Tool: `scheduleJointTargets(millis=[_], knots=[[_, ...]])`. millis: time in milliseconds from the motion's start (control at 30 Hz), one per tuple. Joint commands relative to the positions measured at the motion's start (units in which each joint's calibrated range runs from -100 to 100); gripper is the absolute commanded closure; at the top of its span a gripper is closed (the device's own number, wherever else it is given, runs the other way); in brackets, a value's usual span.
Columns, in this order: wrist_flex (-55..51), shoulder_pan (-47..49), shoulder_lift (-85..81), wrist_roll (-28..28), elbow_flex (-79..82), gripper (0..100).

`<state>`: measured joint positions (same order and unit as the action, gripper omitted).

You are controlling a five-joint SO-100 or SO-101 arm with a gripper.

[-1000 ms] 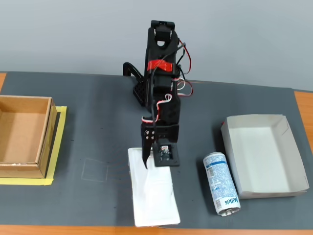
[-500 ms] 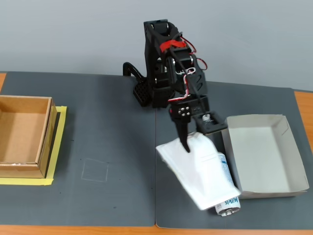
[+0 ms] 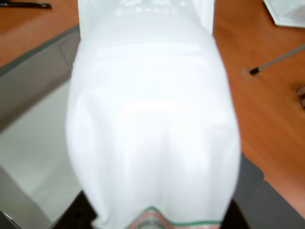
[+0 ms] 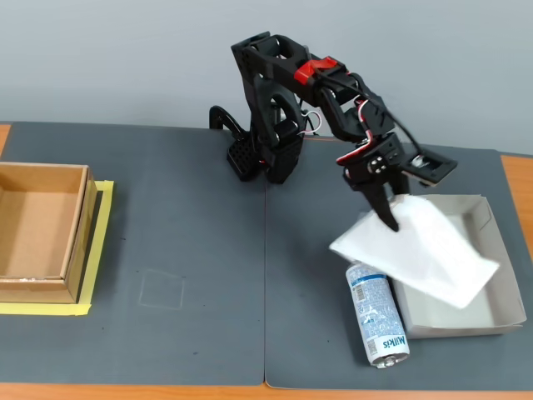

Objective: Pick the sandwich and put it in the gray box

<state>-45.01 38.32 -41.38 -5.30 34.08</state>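
- In the fixed view the gripper (image 4: 398, 208) is clamped on the sandwich (image 4: 416, 248), pinching it at its upper end; one black finger (image 4: 385, 210) lies across the top face of the white pack.
- The sandwich hangs in the air, tilted, its free end pointing toward 4 o'clock. It overlaps the left wall and inner floor of the gray box (image 4: 491, 242) and the top of the drink can (image 4: 376, 321) — held above both, not resting on either.
- Half a second ago the pack was further toward 9 o'clock, hanging over the can and short of the tray; a second ago it lay flat on the dark gray mat (image 4: 183, 250) near the front edge with the gripper on it. The arm has since swung toward 3 o'clock and stretched out.
- The can lies on its side at the tray's 9 o'clock side, where it was before.
- The brown cardboard box (image 4: 42, 229) sits at the far 9 o'clock edge on yellow tape, unmoved.
- The wrist view is almost filled by the blurred white sandwich (image 3: 152, 124) — a strip of printed label shows at 6 o'clock, pale tray (image 3: 33, 148) at 8 o'clock, orange-brown tabletop (image 3: 267, 95) at 3 o'clock.
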Motion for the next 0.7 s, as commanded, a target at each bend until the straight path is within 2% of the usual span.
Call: scheduleJointTargets(millis=[0,200,667], knots=[[3.3,2.2,-1.1,0.2,-2.5,98],[4.0,4.4,3.4,0.2,-4.5,98],[4.1,9.3,22.6,0.3,-22.6,98]])
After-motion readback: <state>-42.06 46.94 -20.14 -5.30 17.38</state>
